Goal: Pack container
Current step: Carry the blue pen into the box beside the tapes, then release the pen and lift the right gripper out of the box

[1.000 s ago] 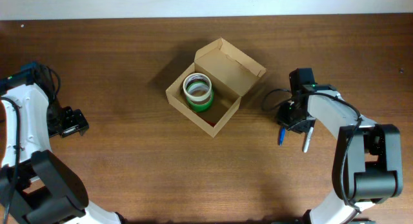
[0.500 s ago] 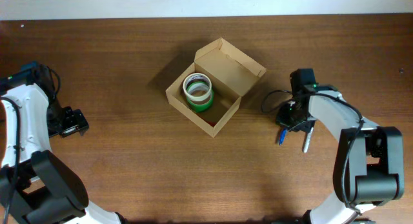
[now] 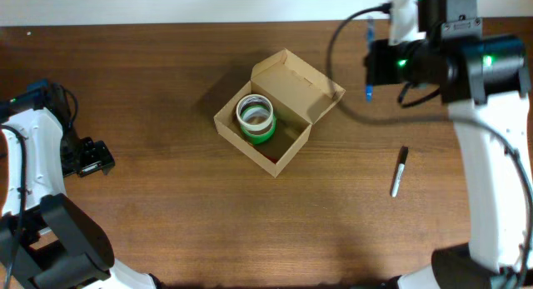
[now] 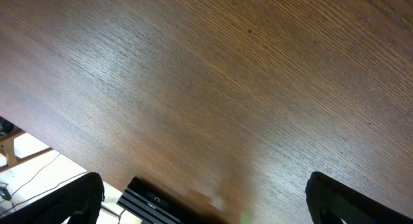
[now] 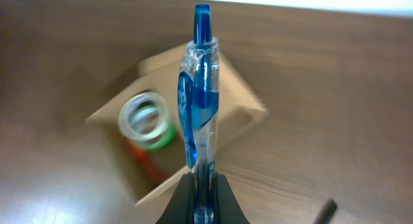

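The tan cardboard container (image 3: 287, 151) stands open mid-table, its flap lid (image 3: 306, 82) raised at the back right. Inside it are a green-and-white tape roll (image 3: 255, 118) and something red. My right gripper (image 3: 372, 62) is raised high to the right of the box and is shut on a blue pen (image 3: 369, 60). In the right wrist view the pen (image 5: 200, 88) stands up from the shut fingers (image 5: 204, 185), with the container (image 5: 242, 108) and the tape roll (image 5: 146, 121) below. My left gripper (image 3: 93, 159) is open and empty at the far left; its fingers frame bare wood (image 4: 206, 195).
A black marker (image 3: 400, 171) lies on the table to the right of the box; it also shows at the lower right of the right wrist view (image 5: 326, 210). The left wrist view shows the table's edge (image 4: 97, 166) with floor below it.
My right gripper has lifted the blue pen off the table, rising and moving toward the back, near the box's lid. The black marker stays on the table. The left arm has not moved.
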